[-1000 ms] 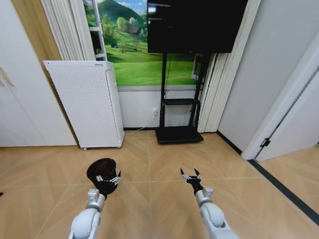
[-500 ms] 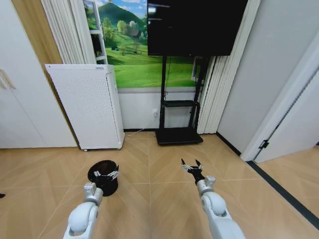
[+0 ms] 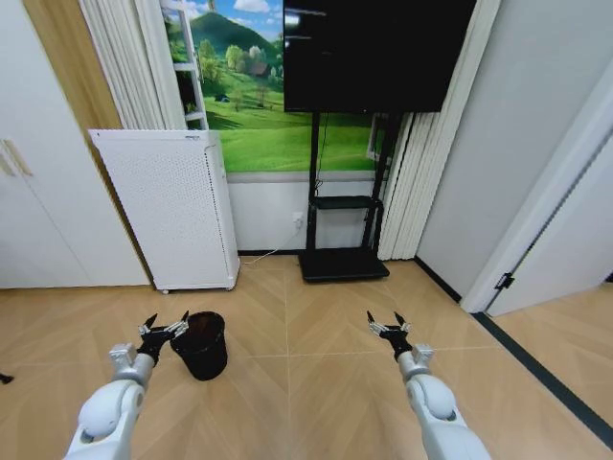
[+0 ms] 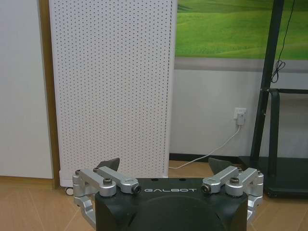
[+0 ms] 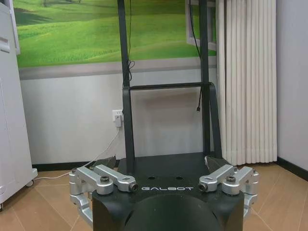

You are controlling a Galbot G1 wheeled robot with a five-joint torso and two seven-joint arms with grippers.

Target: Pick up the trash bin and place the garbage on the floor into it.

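Note:
The trash bin (image 3: 202,345), a small black mesh basket, stands upright on the herringbone wood floor (image 3: 297,393), left of centre. My left gripper (image 3: 164,330) hangs open just to the left of its rim, with nothing between the fingers. In the left wrist view the left gripper (image 4: 164,164) is spread wide and faces the white perforated appliance (image 4: 113,86). My right gripper (image 3: 387,325) is open over bare floor to the right. In the right wrist view the right gripper (image 5: 160,161) points at the TV stand (image 5: 168,91). The garbage is out of view.
A tall white perforated appliance (image 3: 172,206) stands against the wall behind the bin. A black TV stand (image 3: 343,230) with a screen is at the back centre. White doors flank the room, and a dark floor strip (image 3: 546,369) runs along the right.
The left gripper was open in front of the bin a second ago. It has since moved left, and the bin still stands on the floor. The right arm shifted slightly right.

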